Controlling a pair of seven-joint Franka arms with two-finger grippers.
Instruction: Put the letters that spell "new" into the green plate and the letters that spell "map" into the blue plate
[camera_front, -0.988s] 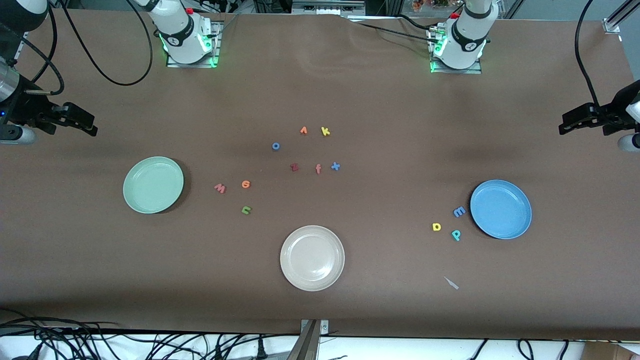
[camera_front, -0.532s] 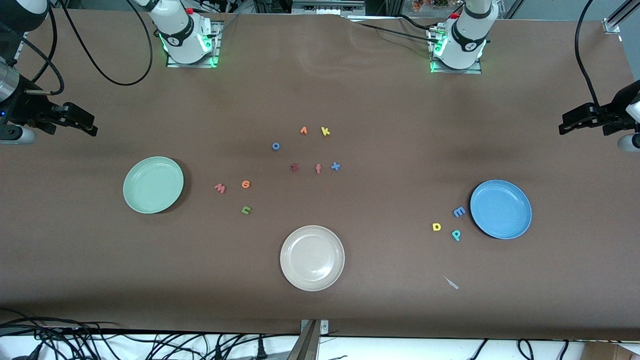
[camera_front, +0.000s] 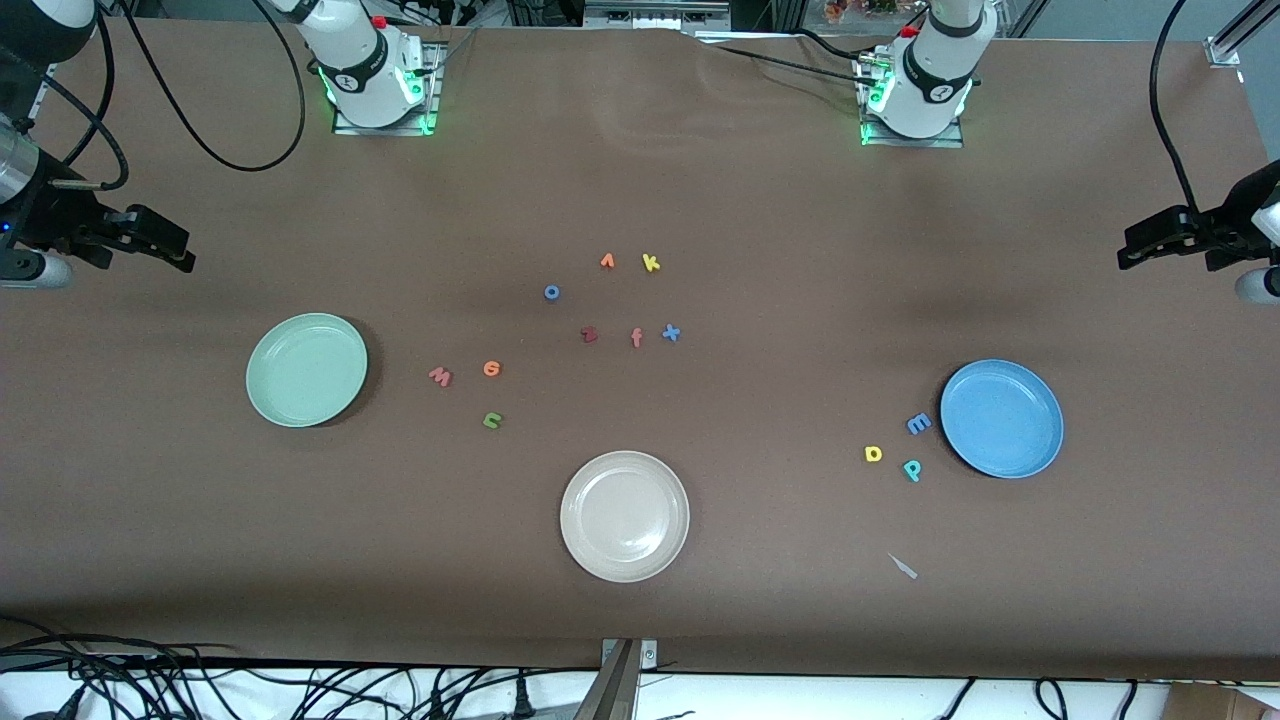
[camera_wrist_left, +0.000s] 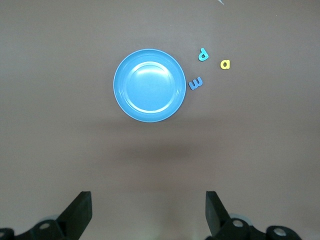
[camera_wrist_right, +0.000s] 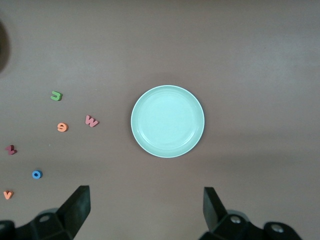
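The green plate (camera_front: 306, 369) (camera_wrist_right: 167, 121) lies empty toward the right arm's end. Beside it are the salmon w (camera_front: 440, 377) (camera_wrist_right: 91, 120), orange e (camera_front: 491, 369) (camera_wrist_right: 62, 127) and green n (camera_front: 492, 420) (camera_wrist_right: 56, 95). The blue plate (camera_front: 1001, 418) (camera_wrist_left: 150, 85) lies empty toward the left arm's end, with the blue m (camera_front: 918, 424) (camera_wrist_left: 195, 83), yellow a (camera_front: 873, 454) (camera_wrist_left: 225, 64) and teal p (camera_front: 912, 469) (camera_wrist_left: 203, 54) beside it. My right gripper (camera_front: 180, 252) (camera_wrist_right: 145, 207) hangs open over bare table at its end. My left gripper (camera_front: 1130, 252) (camera_wrist_left: 147, 210) hangs open likewise, holding nothing.
A cream-white plate (camera_front: 624, 516) sits nearest the front camera. Mid-table lie an orange pointed letter (camera_front: 607, 262), yellow k (camera_front: 651, 263), blue o (camera_front: 551, 292), a dark red letter (camera_front: 589, 335), pinkish f (camera_front: 636, 338) and blue x (camera_front: 671, 333). A small grey scrap (camera_front: 903, 566) lies near the p.
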